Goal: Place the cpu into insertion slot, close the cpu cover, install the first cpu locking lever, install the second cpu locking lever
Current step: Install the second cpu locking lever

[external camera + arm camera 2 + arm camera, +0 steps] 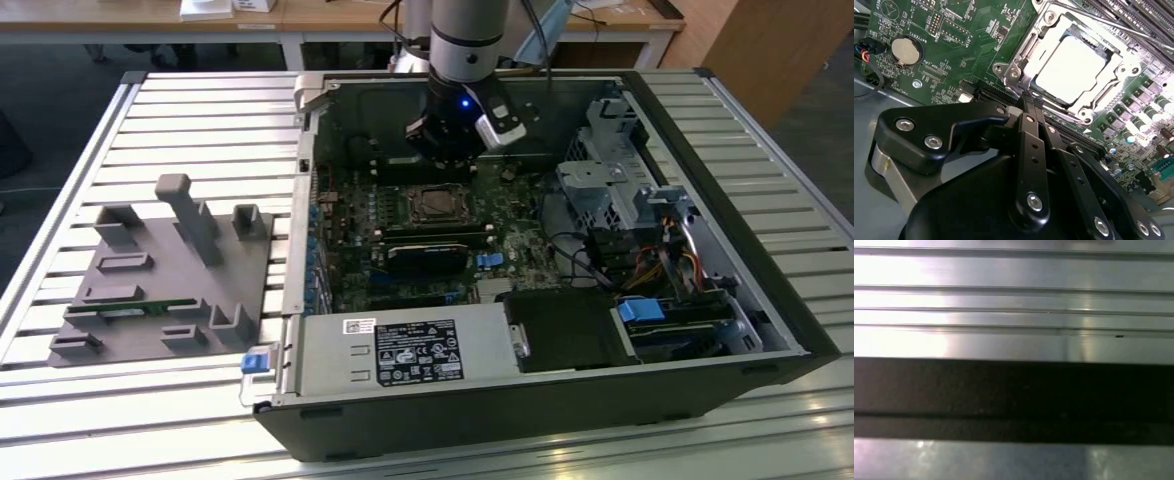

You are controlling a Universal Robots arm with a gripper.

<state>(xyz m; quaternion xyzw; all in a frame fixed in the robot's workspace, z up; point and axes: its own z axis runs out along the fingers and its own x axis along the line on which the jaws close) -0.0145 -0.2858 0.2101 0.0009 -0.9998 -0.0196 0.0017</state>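
An open computer case (pixel 747 300) lies on a ribbed metal desk (pixel 200 110), with the arm reaching down into it from above. In the exterior view the end effector (pixel 447 160) hangs over the green circuit board (pixel 387 250), just beyond the insertion slot (pixel 437 205) on the far side.

In the second wrist view the end effector (pixel 1030 102) has its 2 slim black fingers (pixel 1029 125) drawn together to a narrow tip with nothing between them. That tip sits at the near edge of the socket's metal frame, close to touching it; whether it touches cannot be told.

The cpu (pixel 1071 67) lies flat in the insertion slot (pixel 1019 52), its pale silver top showing through the square window. The cpu cover (pixel 1094 102) lies down over it, framing the chip on all sides. A thin metal locking lever (pixel 1109 22) runs along the far side of the socket.

A round coin battery (pixel 906 50) sits on the board well apart from the socket; white lettering printed on the board near it is too small to read with certainty.

In the exterior view a black label (pixel 416 350) with dense white print sits on the grey power supply (pixel 334 355) at the near side of the case. A grey parts fixture (pixel 167 280) stands on the desk at the exterior view's left.

The first wrist view shows ribbed metal slats (pixel 1014 300) crossed by a dark band (pixel 1014 400).
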